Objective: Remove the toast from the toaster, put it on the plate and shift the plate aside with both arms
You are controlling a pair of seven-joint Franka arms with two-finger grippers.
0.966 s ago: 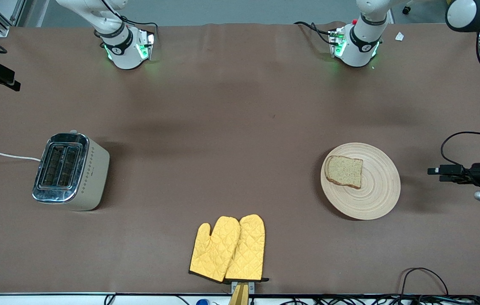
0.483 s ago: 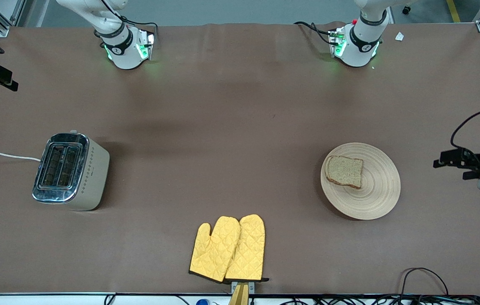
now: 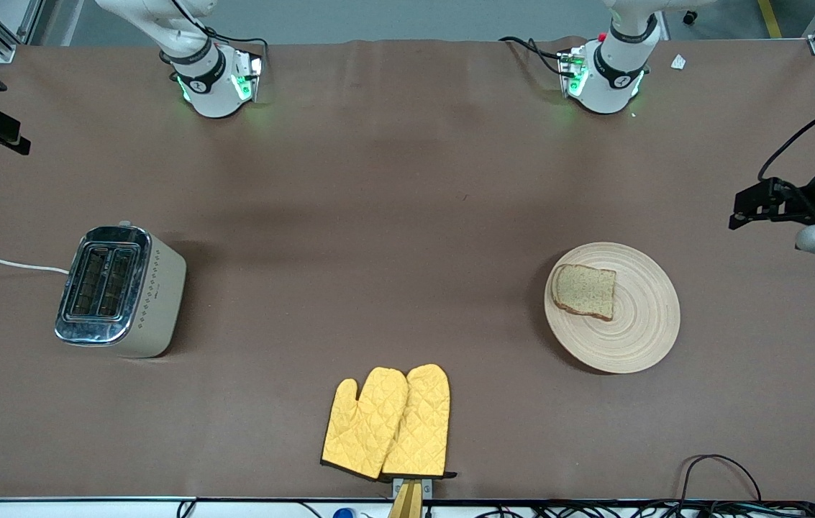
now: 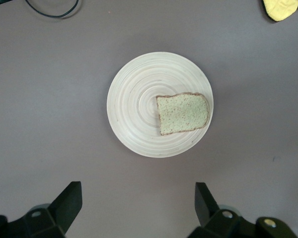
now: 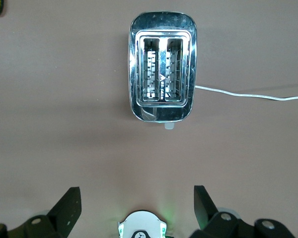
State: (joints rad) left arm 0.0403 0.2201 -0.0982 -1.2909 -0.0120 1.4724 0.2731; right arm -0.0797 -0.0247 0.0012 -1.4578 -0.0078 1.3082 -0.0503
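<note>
The toast (image 3: 584, 291) lies flat on the round wooden plate (image 3: 637, 324), toward the left arm's end of the table. The left wrist view shows the toast (image 4: 183, 113) on the plate (image 4: 134, 109) from well above. My left gripper (image 3: 738, 207) hangs in the air at the left arm's end of the table, apart from the plate, open and empty (image 4: 137, 191). My right gripper (image 3: 15, 144) is up in the air at the right arm's end of the table, open and empty (image 5: 136, 194).
A chrome toaster (image 3: 119, 291) with two empty slots (image 5: 162, 64) stands toward the right arm's end, its white cord (image 3: 4, 265) running off the table. Two yellow oven mitts (image 3: 387, 423) lie near the front edge. The arm bases (image 3: 213, 79) (image 3: 605, 72) stand along the back.
My left gripper has moved away from the plate's level toward the bases' side of the table, staying open. The toast, the plate and the right gripper have stayed where they were.
</note>
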